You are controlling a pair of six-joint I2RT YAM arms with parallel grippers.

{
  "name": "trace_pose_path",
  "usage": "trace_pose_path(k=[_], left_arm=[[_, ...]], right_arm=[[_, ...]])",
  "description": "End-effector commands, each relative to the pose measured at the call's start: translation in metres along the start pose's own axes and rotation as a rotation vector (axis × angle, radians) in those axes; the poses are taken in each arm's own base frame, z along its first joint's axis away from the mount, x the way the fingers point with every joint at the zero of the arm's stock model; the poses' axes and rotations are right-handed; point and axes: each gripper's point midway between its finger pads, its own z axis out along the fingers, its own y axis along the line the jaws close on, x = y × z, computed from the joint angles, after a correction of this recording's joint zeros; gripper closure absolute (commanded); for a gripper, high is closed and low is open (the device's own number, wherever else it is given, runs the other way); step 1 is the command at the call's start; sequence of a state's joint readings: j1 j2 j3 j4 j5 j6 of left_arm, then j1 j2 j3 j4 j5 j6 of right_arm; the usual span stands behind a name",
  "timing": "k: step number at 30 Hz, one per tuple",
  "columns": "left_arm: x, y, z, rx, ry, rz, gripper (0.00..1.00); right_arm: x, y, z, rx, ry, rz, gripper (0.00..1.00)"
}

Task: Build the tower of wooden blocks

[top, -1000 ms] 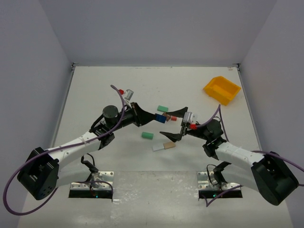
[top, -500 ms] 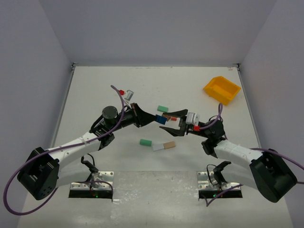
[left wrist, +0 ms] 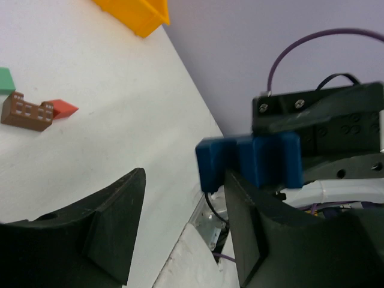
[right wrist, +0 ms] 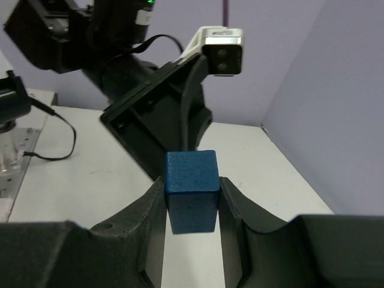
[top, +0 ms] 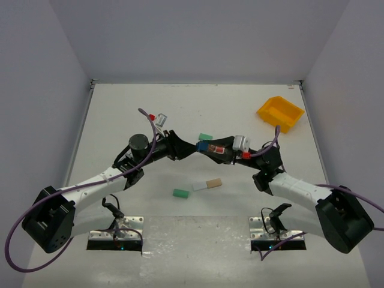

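Logged blue block [right wrist: 191, 191] pinched mid-air by right claw [right wrist: 192, 207], left claw [left wrist: 186, 177] spread just beside it; likely a handover for better stacking grip.

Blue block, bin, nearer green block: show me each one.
blue block [right wrist: 191, 186]: right wrist view, front face.
bin [top: 282, 111]: top view, inner floor.
nearer green block [top: 180, 193]: top view, top face.

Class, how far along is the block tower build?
Done: nothing is stacked yet. In hand: the right gripper pinches the blue block, the left gripper open beside it. Left: the pale plank, one green block, the other green block and the red piece lie loose.
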State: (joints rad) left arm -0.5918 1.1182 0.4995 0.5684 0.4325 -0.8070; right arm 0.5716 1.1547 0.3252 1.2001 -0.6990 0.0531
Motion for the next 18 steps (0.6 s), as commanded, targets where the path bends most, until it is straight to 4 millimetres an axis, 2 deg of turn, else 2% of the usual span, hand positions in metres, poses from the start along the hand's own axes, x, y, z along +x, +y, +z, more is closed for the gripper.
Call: trace_pose_path(k=[1,3,4,5,6,8,10,16,18], left_arm=[[-0.013,0.002,-0.003,-0.059,-0.051,0.036,0.4],[-0.027,0.014,-0.009,-0.146,-0.123,0.053,0.29],[-0.033,0.02,-0.014,-0.193,-0.156,0.057,0.27],[-0.037,0.023,-0.018,-0.221,-0.177,0.061,0.26],[-0.041,0.027,-0.023,-0.254,-0.203,0.065,0.23],[-0.05,0.035,-0.033,-0.324,-0.254,0.067,0.03],[-0.054,0.048,-0.044,-0.416,-0.287,0.06,0.0],[-0.068,0.079,-0.073,-0.645,-0.385,0.045,0.0],[-0.073,0.083,-0.08,-0.69,-0.406,0.052,0.0]], right_arm=[[-0.013,-0.057,0.015,0.193,0.069,-0.04,0.96],[0.002,-0.079,0.013,0.281,0.199,-0.022,1.0],[-0.001,-0.093,0.013,0.321,0.234,-0.051,1.0],[0.011,-0.095,0.009,0.323,0.313,-0.044,1.0],[0.015,-0.101,0.007,0.33,0.369,-0.058,1.0],[0.019,-0.114,0.006,0.333,0.478,-0.08,1.0],[-0.005,-0.139,0.018,0.325,0.535,-0.136,1.0],[0.036,-0.14,0.014,0.121,0.882,-0.078,1.0],[0.052,-0.133,0.002,0.063,0.975,-0.066,1.0]])
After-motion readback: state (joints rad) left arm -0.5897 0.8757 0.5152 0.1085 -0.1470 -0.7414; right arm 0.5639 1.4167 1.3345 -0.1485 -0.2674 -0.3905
